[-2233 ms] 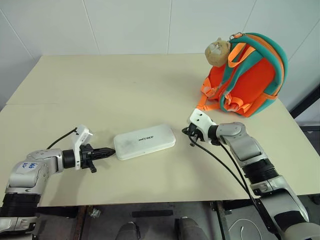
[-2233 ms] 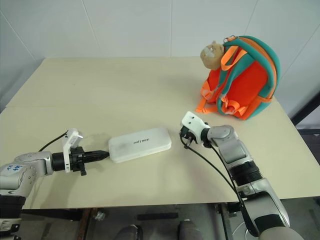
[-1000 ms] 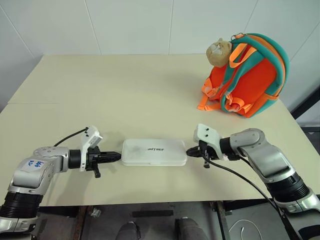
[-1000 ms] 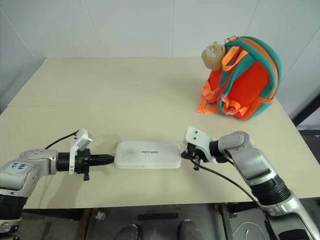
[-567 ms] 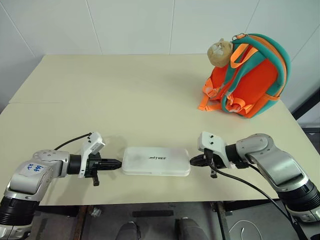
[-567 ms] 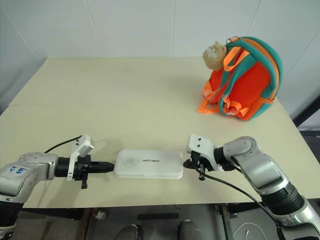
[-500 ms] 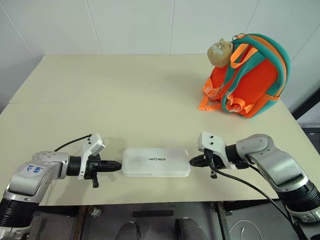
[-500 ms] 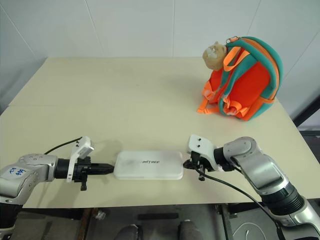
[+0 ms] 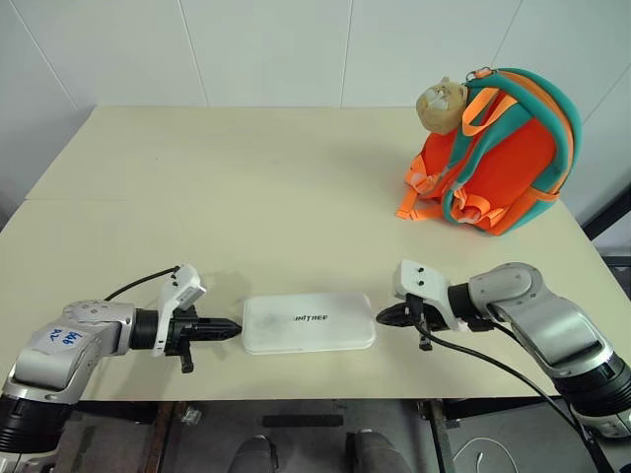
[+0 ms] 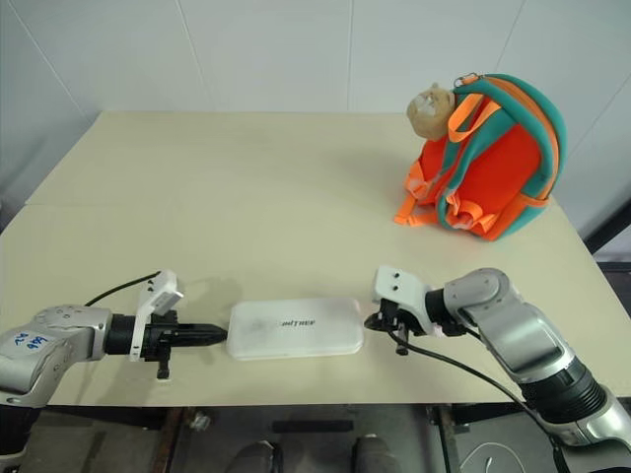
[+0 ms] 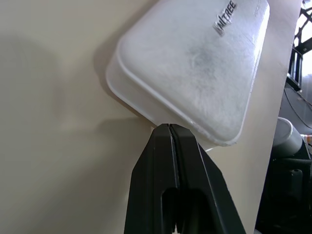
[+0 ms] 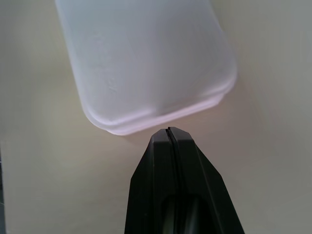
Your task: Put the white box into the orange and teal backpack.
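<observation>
The white box [image 9: 309,321] lies flat near the table's front edge, its long side along that edge and its lettering facing up. My left gripper [image 9: 232,329] is shut, with its tip against the box's left end; the left wrist view shows the gripper [image 11: 169,126] meeting the white box [image 11: 195,63] at its rim. My right gripper [image 9: 380,316] is also shut, pointing at the box's right end. Its tip [image 12: 168,129] sits at or just off the box's rounded edge [image 12: 146,58]. The orange and teal backpack [image 9: 503,148] stands upright at the far right of the table, apart from both grippers.
The beige table [image 9: 246,187] is bare between the box and the backpack. A tan plush head [image 9: 441,101] hangs at the backpack's top left. The table's right edge [image 9: 582,236] runs just beyond the backpack. Cables trail from both wrists.
Since the earliest frames the box has turned parallel to the front edge and slid nearer to it, with both shut grippers following at its ends. The camera has shifted slightly over the last half second.
</observation>
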You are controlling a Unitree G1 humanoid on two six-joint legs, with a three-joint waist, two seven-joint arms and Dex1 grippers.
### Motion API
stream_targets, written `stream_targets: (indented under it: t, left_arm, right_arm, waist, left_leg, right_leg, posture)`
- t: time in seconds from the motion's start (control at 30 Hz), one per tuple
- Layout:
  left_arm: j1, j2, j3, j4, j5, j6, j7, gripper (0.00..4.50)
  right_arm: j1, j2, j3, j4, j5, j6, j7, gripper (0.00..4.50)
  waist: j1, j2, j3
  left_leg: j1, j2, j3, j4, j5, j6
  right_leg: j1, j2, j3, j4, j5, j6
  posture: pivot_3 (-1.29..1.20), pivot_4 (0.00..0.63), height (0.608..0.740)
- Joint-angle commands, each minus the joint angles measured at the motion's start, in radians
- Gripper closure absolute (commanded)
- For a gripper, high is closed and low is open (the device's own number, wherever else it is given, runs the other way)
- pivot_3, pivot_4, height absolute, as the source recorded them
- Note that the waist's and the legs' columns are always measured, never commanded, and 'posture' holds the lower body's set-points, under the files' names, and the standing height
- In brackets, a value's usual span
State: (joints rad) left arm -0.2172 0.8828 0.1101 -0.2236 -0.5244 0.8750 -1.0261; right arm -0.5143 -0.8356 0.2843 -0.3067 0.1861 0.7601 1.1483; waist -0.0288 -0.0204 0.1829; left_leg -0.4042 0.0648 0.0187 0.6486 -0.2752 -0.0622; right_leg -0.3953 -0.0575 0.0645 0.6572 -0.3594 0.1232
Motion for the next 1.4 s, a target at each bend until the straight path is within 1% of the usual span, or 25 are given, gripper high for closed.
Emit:
stream_targets:
  t: [0.03, 0.13, 0.2, 0.23, 0.27, 0.3, 0.37, 0.43, 0.47, 0.5, 0.67, 0.7, 0.73, 0.77, 1.0, 1.13, 1.2, 1.4]
  left_arm:
    - [-0.029, -0.007, 0.061, -0.01, -0.015, -0.057, 0.019, 4.49]
    - [-0.041, -0.013, 0.087, -0.004, -0.018, -0.065, 0.043, 4.49]
    - [-0.069, -0.022, 0.117, 0.019, -0.056, -0.008, 0.065, 4.49]
    - [-0.097, -0.029, 0.133, 0.047, -0.071, 0.034, 0.09, 4.5]
    - [-0.129, -0.019, 0.131, 0.078, -0.069, 0.103, 0.124, 4.31]
    - [-0.154, -0.013, 0.131, 0.1, -0.062, 0.127, 0.148, 4.09]
    - [-0.189, -0.012, 0.139, 0.117, -0.076, 0.177, 0.174, 3.61]
    - [-0.215, -0.021, 0.154, 0.122, -0.103, 0.215, 0.185, 2.96]
    - [-0.222, -0.02, 0.158, 0.124, -0.115, 0.233, 0.183, 2.67]
    - [-0.228, -0.018, 0.159, 0.127, -0.12, 0.248, 0.187, 2.28]
    - [-0.243, -0.012, 0.171, 0.139, -0.146, 0.291, 0.195, 0.8]
    - [-0.246, -0.009, 0.175, 0.141, -0.157, 0.311, 0.193, 0.47]
    - [-0.25, -0.009, 0.187, 0.138, -0.176, 0.338, 0.193, 0.18]
    - [-0.253, -0.01, 0.201, 0.131, -0.206, 0.376, 0.185, 0.03]
    - [-0.29, 0.011, 0.243, 0.168, -0.379, 0.705, 0.173, 0.03]
    - [-0.283, 0.114, 0.12, 0.27, -0.56, 0.739, 0.185, 0.03]
    - [-0.284, 0.15, 0.048, 0.309, -0.607, 0.739, 0.212, 0.03]
    - [-0.309, 0.183, -0.081, 0.372, -0.694, 0.739, 0.29, 0.03]
  right_arm:
    - [-0.017, -0.027, -0.013, 0.002, -0.001, -0.032, 0.008, 4.5]
    - [-0.025, -0.044, -0.018, 0.029, -0.015, -0.055, 0.005, 4.5]
    - [-0.037, -0.058, -0.026, 0.063, -0.035, -0.092, 0.0, 4.5]
    - [-0.044, -0.065, -0.03, 0.082, -0.043, -0.11, -0.001, 4.33]
    - [-0.052, -0.074, -0.034, 0.101, -0.05, -0.127, -0.001, 4.13]
    - [-0.065, -0.08, -0.04, 0.126, -0.057, -0.138, -0.004, 3.92]
    - [-0.083, -0.086, -0.043, 0.155, -0.066, -0.155, -0.003, 3.3]
    - [-0.096, -0.084, -0.043, 0.174, -0.07, -0.168, 0.0, 2.57]
    - [-0.103, -0.077, -0.043, 0.185, -0.073, -0.175, -0.006, 2.28]
    - [-0.11, -0.066, -0.044, 0.198, -0.078, -0.182, -0.019, 1.87]
    - [-0.121, -0.044, -0.036, 0.22, -0.09, -0.194, -0.033, 0.24]
    - [-0.119, -0.038, -0.037, 0.215, -0.088, -0.19, -0.037, 0.0]
    - [-0.115, -0.033, -0.038, 0.209, -0.088, -0.186, -0.041, 0.0]
    - [-0.112, -0.028, -0.038, 0.206, -0.088, -0.183, -0.047, 0.0]
    - [-0.096, -0.006, -0.037, 0.191, -0.087, -0.169, -0.065, 0.0]
    - [-0.084, -0.001, -0.035, 0.181, -0.085, -0.164, -0.071, 0.0]
    - [-0.081, 0.003, -0.036, 0.179, -0.086, -0.162, -0.075, 0.0]
    - [-0.076, 0.018, -0.035, 0.171, -0.085, -0.154, -0.088, 0.0]
  waist:
    - [0.0, 0.0, 0.0]
    - [0.0, 0.0, 0.0]
    - [0.0, 0.0, 0.0]
    - [0.0, 0.0, 0.0]
    - [0.0, 0.0, 0.0]
    - [0.0, -0.001, 0.001]
    - [0.0, -0.002, 0.001]
    - [-0.001, -0.002, 0.001]
    - [-0.001, -0.003, 0.002]
    - [-0.002, -0.003, 0.002]
    - [-0.002, -0.003, 0.002]
    - [-0.001, -0.003, 0.002]
    - [-0.002, -0.003, 0.002]
    - [-0.001, -0.003, 0.002]
    - [-0.002, -0.003, 0.002]
    - [-0.006, -0.003, 0.002]
    - [-0.005, -0.003, 0.002]
    - [-0.002, -0.003, 0.002]
  left_leg:
    - [0.0, 0.0, 0.0, 0.0, 0.0, 0.0]
    - [0.0, 0.0, 0.0, 0.0, 0.0, 0.0]
    - [0.0, 0.0, 0.0, 0.0, 0.0, 0.0]
    - [0.0, 0.0, 0.0, 0.0, 0.0, 0.0]
    - [0.0, 0.0, 0.0, 0.0, 0.0, 0.0]
    - [0.0, 0.0, 0.0, 0.001, 0.0, 0.0]
    - [0.0, 0.0, 0.0, 0.001, 0.0, 0.0]
    - [0.0, 0.0, 0.0, 0.001, 0.0, 0.0]
    - [0.0, 0.0, 0.0, 0.001, 0.0, 0.0]
    - [0.0, 0.0, 0.0, 0.0, 0.0, 0.0]
    - [0.0, 0.0, 0.0, 0.0, 0.0, 0.0]
    - [0.0, 0.0, 0.0, 0.0, 0.0, 0.0]
    - [0.0, 0.0, 0.0, 0.0, 0.0, 0.0]
    - [0.0, 0.0, 0.0, 0.0, 0.0, 0.0]
    - [0.0, 0.0, 0.0, 0.001, 0.0, 0.0]
    - [0.0, 0.0, -0.001, 0.0, 0.0, 0.0]
    - [0.0, 0.0, -0.001, 0.0, 0.0, 0.0]
    - [0.0, 0.0, -0.001, 0.001, 0.0, 0.0]
  right_leg:
    - [0.0, 0.0, 0.0, 0.0, 0.0, 0.0]
    - [0.0, 0.0, 0.0, 0.0, 0.0, 0.0]
    - [0.0, 0.0, 0.0, 0.0, 0.0, 0.0]
    - [0.0, 0.0, 0.0, 0.0, 0.0, 0.0]
    - [0.0, 0.0, 0.0, 0.0, 0.0, 0.0]
    - [0.0, 0.0, 0.0, 0.001, 0.0, 0.0]
    - [0.0, 0.0, 0.0, 0.001, 0.0, 0.0]
    - [0.0, 0.0, 0.0, 0.001, 0.0, 0.0]
    - [0.0, 0.0, 0.0, 0.0, 0.0, 0.0]
    - [0.0, 0.0, 0.0, 0.0, 0.0, 0.0]
    - [-0.001, 0.0, 0.0, 0.0, 0.0, 0.0]
    - [-0.001, 0.0, 0.0, 0.001, 0.0, 0.0]
    - [0.0, 0.0, 0.0, 0.0, 0.0, 0.0]
    - [0.0, 0.0, 0.0, 0.001, 0.0, 0.0]
    - [0.0, 0.0, 0.0, 0.002, 0.0, 0.0]
    - [0.0, 0.0, 0.0, 0.002, 0.0, 0.0]
    - [0.0, 0.0, 0.0, 0.002, 0.0, 0.0]
    - [0.0, 0.0, 0.0, 0.002, 0.0, 0.0]
  posture:
    - [0.0, 0.15, 0.74]
    - [0.0, 0.15, 0.74]
    - [0.0, 0.15, 0.74]
    - [0.0, 0.15, 0.74]
    - [0.0, 0.15, 0.74]
    - [0.0, 0.15, 0.74]
    - [0.0, 0.15, 0.74]
    - [0.0, 0.15, 0.74]
    - [0.0, 0.15, 0.74]
    - [0.0, 0.15, 0.74]
    - [0.0, 0.15, 0.74]
    - [0.0, 0.15, 0.74]
    - [0.0, 0.15, 0.74]
    - [0.0, 0.15, 0.74]
    - [0.0, 0.15, 0.74]
    - [0.0, 0.15, 0.74]
    - [0.0, 0.15, 0.74]
    - [0.0, 0.15, 0.74]
